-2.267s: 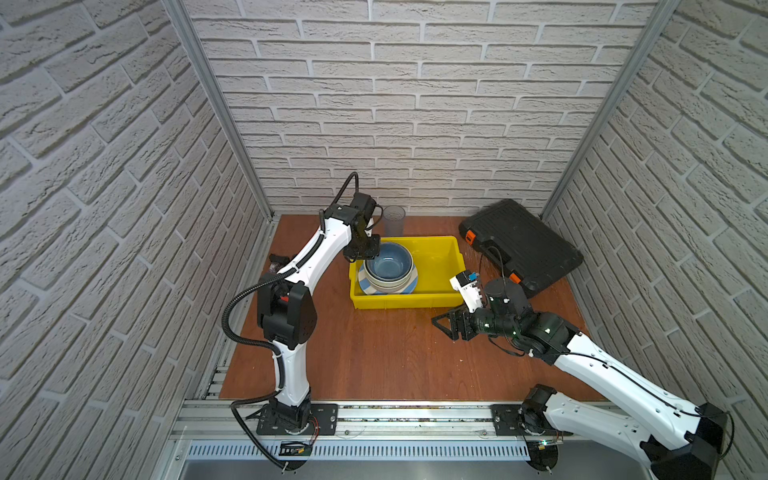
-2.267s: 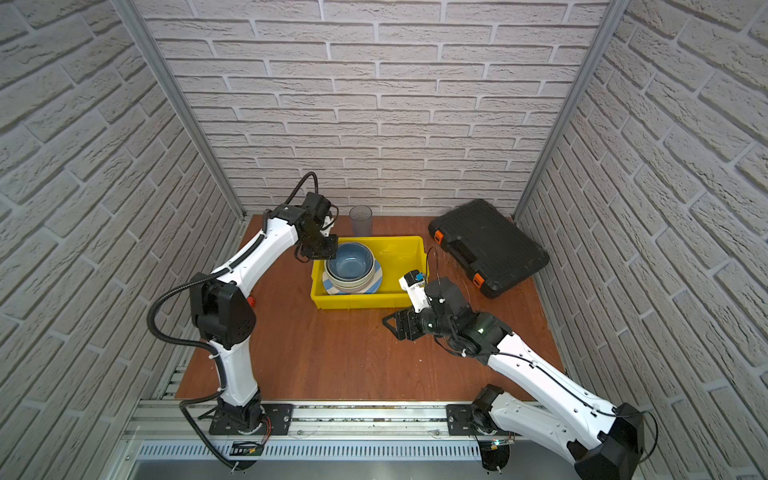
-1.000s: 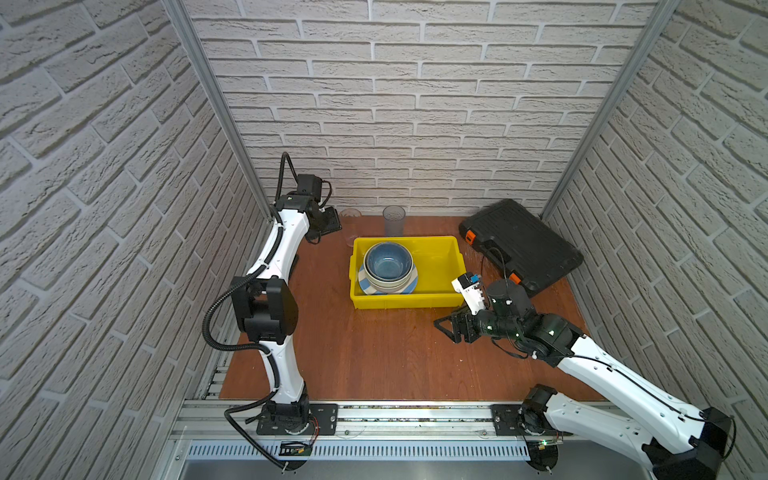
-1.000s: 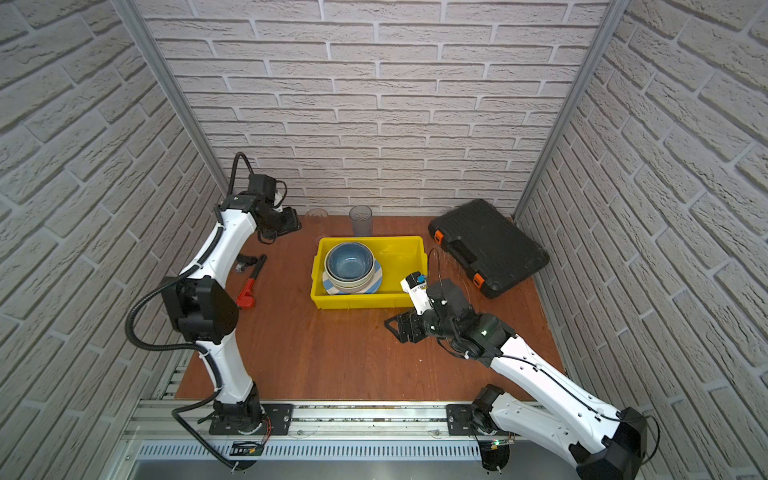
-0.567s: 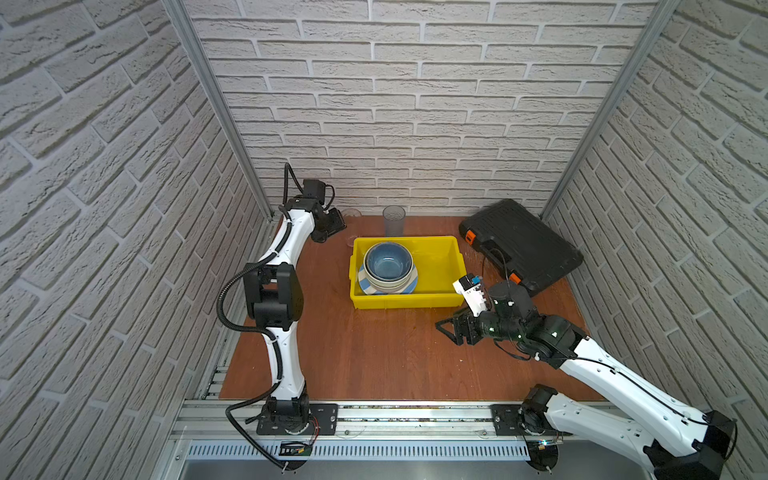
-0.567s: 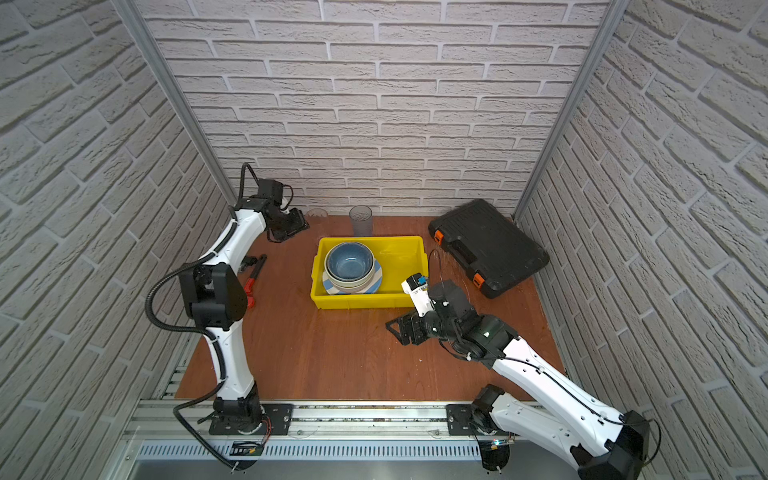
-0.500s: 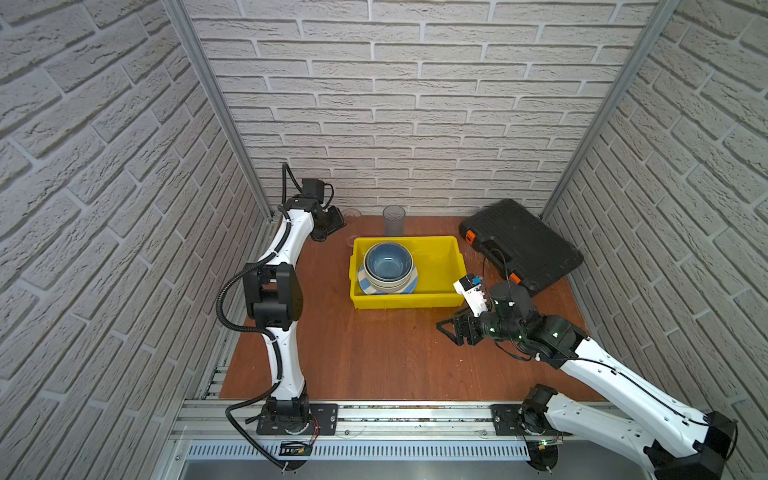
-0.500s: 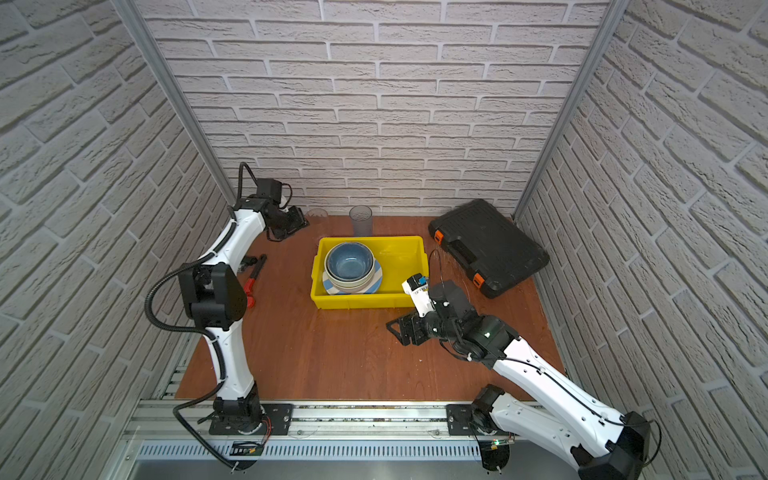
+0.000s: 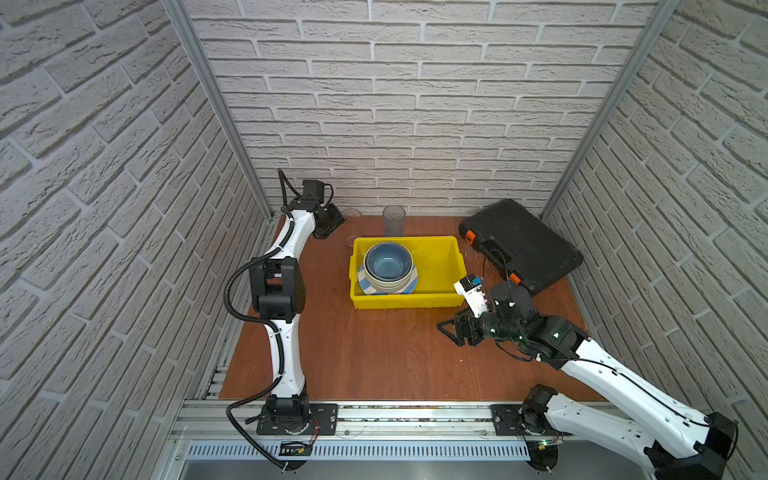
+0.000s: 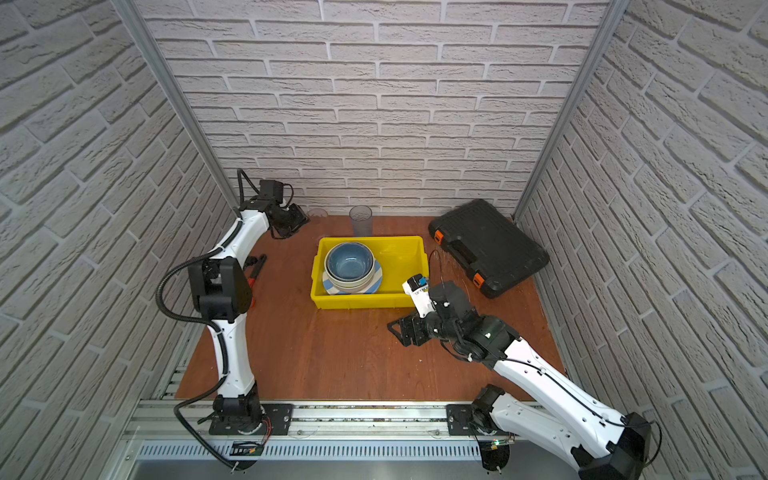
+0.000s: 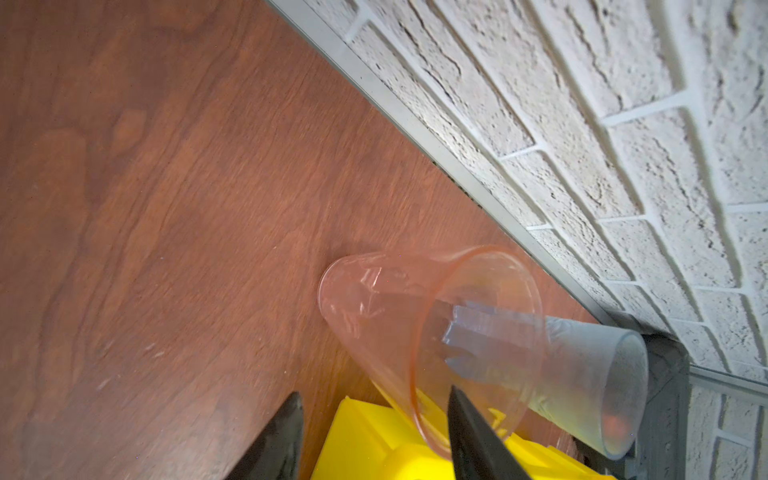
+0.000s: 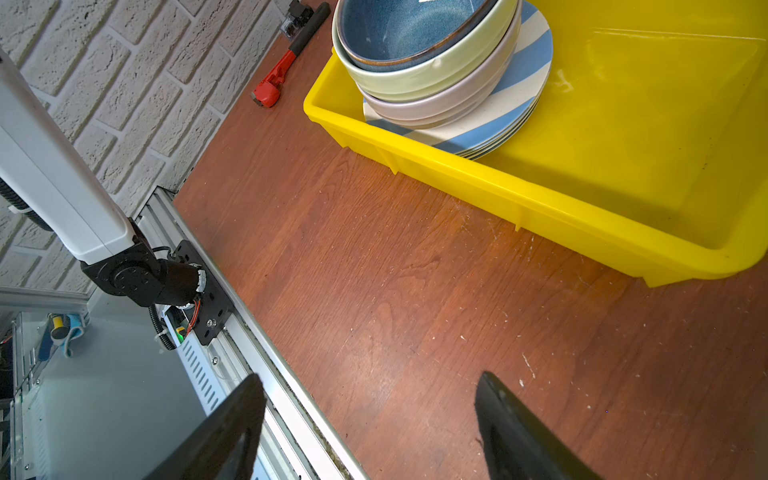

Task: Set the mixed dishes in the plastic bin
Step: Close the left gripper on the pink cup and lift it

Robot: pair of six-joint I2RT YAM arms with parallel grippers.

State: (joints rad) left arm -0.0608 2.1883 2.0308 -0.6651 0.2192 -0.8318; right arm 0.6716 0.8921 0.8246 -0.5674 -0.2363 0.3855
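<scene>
- Brown wooden tabletop (image 9: pixel 374 361): the right pincer (image 9: pixel 449 332) hovers low over a bare stretch, jaws wide apart, empty.
- Black plastic case with orange latches (image 9: pixel 519 245): beyond the right pincer's wrist.
- Bright yellow rectangular plastic tub (image 9: pixel 405 301): just beside the right pincer, apart from the left pincer (image 9: pixel 337 219).
- Blue-white striped round plate (image 12: pixel 528 83): in the tub's end farther from the right pincer, atop other plate edges.
- Lavender-grey bowl (image 12: pixel 449 104), pale green bowl (image 12: pixel 415 79) and blue bowl (image 12: pixel 395 29): nested on that plate.
- Clear pinkish tumbler (image 11: pixel 382 316): upright outside the tub, at the left pincer's tips; jaws apart, one finger overlapping its rim, not clamped.
- Clear grey tumbler (image 11: pixel 594 374): just past the pinkish one, also outside.
- Red-handled wrench (image 10: pixel 255 268): well apart from both pincers.
</scene>
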